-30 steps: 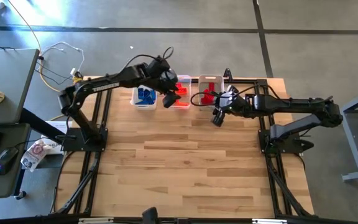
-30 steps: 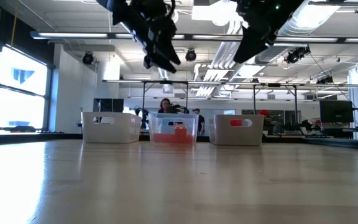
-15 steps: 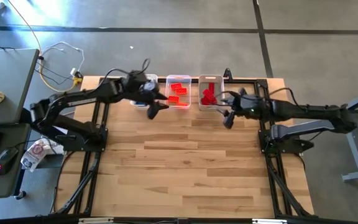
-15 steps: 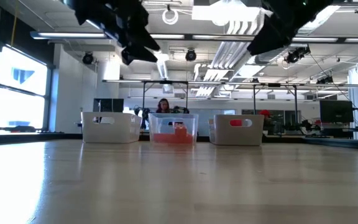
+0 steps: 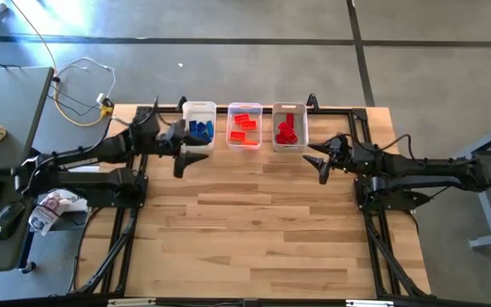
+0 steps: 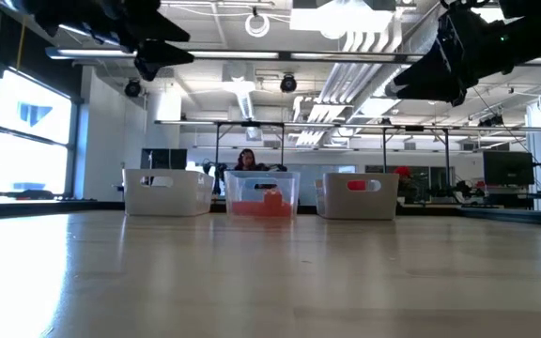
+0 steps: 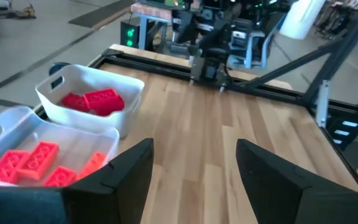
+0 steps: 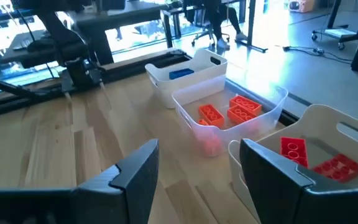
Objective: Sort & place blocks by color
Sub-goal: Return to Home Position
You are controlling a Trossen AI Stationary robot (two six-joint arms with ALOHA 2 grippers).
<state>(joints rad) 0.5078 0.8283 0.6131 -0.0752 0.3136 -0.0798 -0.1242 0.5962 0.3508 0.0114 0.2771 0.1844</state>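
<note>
Both arms have drawn back from the row of bins since a second ago. Then they reached over the containers; now each lies stretched along its own side of the bench [image 5: 254, 230].

Blue blocks [image 5: 199, 129] lie in the left bin [image 5: 199, 106], orange blocks [image 5: 244, 128] in the clear middle bin [image 5: 245, 147], and red blocks [image 5: 286, 130] in the right bin [image 5: 289, 106]. No block shows loose on the boards, so the sorting looks finished. The three bins stand side by side at the far edge, their long sides pointing toward the near edge.

The left gripper [image 5: 190, 162] sits just in front of the left bin, and the right gripper [image 5: 315, 162] is just beside the near corner of the right bin. Neither touches a bin. In each wrist view the fingers [image 7: 123, 177] stand wide apart with nothing between them, the right arm's [image 8: 132, 177] the same. In the low view both grippers hang well above the rims.

All that seems left is the retreat. Every block lies ahead of both sets of fingers, toward the far edge, so pulling back leads away from them. Each arm is nearest its own outer bin, with the middle bin about equally far from both. Catching a rim looks unlikely.
</note>
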